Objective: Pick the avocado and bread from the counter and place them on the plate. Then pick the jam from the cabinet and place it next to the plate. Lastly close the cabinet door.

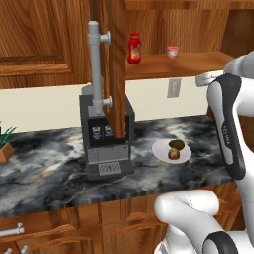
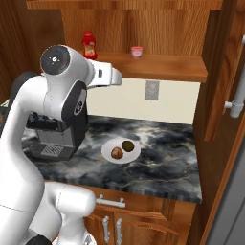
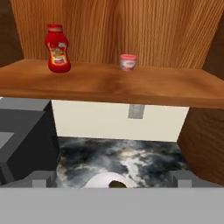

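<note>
The white plate lies on the dark marble counter, and on it the olive avocado rests beside the brown bread. In the right base view the avocado and bread sit on the plate too. The small pink jam stands on the cabinet shelf, right of a red bottle. My gripper is open and empty, raised in front of the shelf and facing the jam from a distance. The cabinet door hangs open.
A dark coffee machine stands on the counter left of the plate, just under the open door with its grey bar handle. A wall outlet sits under the shelf. A second wooden door stands at the right.
</note>
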Available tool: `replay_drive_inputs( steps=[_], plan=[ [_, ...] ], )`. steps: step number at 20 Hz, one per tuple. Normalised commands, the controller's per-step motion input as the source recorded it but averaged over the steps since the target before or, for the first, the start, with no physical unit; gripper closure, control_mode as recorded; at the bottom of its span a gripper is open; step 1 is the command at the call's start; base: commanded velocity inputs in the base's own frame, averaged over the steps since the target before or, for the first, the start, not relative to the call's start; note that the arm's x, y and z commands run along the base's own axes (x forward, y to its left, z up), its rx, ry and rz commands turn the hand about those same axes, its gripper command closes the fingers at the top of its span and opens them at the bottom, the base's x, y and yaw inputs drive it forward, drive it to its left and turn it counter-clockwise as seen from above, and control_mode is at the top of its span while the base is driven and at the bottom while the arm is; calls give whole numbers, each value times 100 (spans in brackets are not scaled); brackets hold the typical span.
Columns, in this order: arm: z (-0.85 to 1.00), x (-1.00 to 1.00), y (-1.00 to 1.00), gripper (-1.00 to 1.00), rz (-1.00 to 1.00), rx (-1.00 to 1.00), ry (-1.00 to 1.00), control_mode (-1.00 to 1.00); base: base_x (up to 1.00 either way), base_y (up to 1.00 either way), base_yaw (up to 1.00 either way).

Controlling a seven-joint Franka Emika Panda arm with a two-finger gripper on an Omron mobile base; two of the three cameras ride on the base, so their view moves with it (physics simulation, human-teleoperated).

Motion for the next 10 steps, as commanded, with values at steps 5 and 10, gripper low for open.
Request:
replay_drive_inputs(
  steps=[5, 10],
  plan=[
    [25, 8, 0, -100, -2, 0, -5, -100, 0, 0, 0],
    [11, 27, 0, -100, -1, 0, 0, -100, 0, 0, 0]
  ],
)
